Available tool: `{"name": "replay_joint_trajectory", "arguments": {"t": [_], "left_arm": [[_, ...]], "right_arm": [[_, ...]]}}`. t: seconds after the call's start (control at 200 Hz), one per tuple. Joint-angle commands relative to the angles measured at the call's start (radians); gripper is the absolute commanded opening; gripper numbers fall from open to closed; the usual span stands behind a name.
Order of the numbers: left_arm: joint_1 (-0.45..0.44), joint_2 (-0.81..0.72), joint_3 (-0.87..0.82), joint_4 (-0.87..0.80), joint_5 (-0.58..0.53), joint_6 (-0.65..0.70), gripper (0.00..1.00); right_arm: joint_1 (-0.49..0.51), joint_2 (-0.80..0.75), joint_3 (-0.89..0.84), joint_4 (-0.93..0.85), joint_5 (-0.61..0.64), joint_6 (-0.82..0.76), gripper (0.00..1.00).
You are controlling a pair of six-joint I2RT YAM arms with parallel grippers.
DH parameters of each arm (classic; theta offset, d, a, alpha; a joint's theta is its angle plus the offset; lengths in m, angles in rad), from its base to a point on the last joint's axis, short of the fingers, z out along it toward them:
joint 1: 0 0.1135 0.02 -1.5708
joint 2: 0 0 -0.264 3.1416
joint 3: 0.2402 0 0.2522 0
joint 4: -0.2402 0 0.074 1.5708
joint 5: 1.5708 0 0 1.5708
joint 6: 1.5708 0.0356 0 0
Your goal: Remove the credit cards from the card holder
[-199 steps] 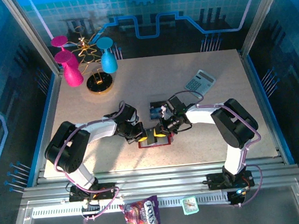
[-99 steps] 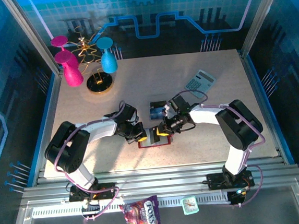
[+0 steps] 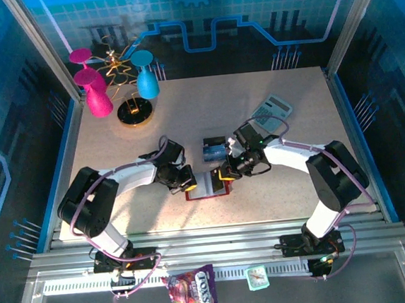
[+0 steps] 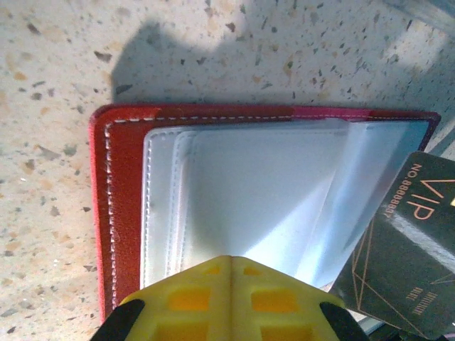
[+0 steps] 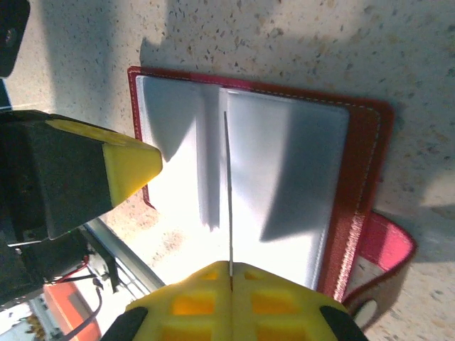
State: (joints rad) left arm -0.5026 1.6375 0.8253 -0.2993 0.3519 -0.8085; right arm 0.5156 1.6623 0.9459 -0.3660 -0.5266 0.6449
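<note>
The red card holder (image 3: pixel 207 186) lies open on the table between both arms, its grey-clear pockets facing up (image 4: pixel 124 199) (image 5: pixel 359 177). My left gripper (image 3: pixel 186 183) (image 4: pixel 231 259) is shut, and its yellow tips rest on a pocket page at the holder's left end. My right gripper (image 3: pixel 225 173) (image 5: pixel 231 266) is shut on a thin credit card (image 5: pixel 229 185), seen edge-on above the pockets. In the left wrist view a dark card with VIP lettering (image 4: pixel 405 263) stands tilted at the holder's right end. Two more credit cards (image 3: pixel 214 149) lie flat just behind the holder.
A grey calculator (image 3: pixel 271 108) lies at the back right. Pink cups (image 3: pixel 97 97), a blue cup (image 3: pixel 147 82) and a gold wire stand on a black base (image 3: pixel 135 111) stand at the back left. The holder's snap tab (image 5: pixel 387 249) sticks out sideways.
My right arm has swung its elbow outward to the right, and its gripper has shifted slightly right over the holder. The left gripper has hardly moved.
</note>
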Motion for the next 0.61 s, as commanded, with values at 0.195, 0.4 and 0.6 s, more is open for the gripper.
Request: {"name": "replay_joint_trajectory", "arguments": {"t": [0.195, 0.4, 0.6], "left_arm": [[-0.008, -0.038, 0.028, -0.049, -0.022, 0.024, 0.07], [-0.006, -0.060, 0.017, -0.055, -0.038, 0.026, 0.07], [-0.006, -0.081, 0.005, -0.054, -0.054, 0.024, 0.07]], "right_arm": [[-0.020, -0.054, 0.106, -0.183, 0.094, -0.125, 0.06], [-0.021, -0.072, 0.165, -0.227, 0.123, -0.245, 0.06], [-0.014, -0.103, 0.208, -0.256, 0.182, -0.453, 0.04]]}}
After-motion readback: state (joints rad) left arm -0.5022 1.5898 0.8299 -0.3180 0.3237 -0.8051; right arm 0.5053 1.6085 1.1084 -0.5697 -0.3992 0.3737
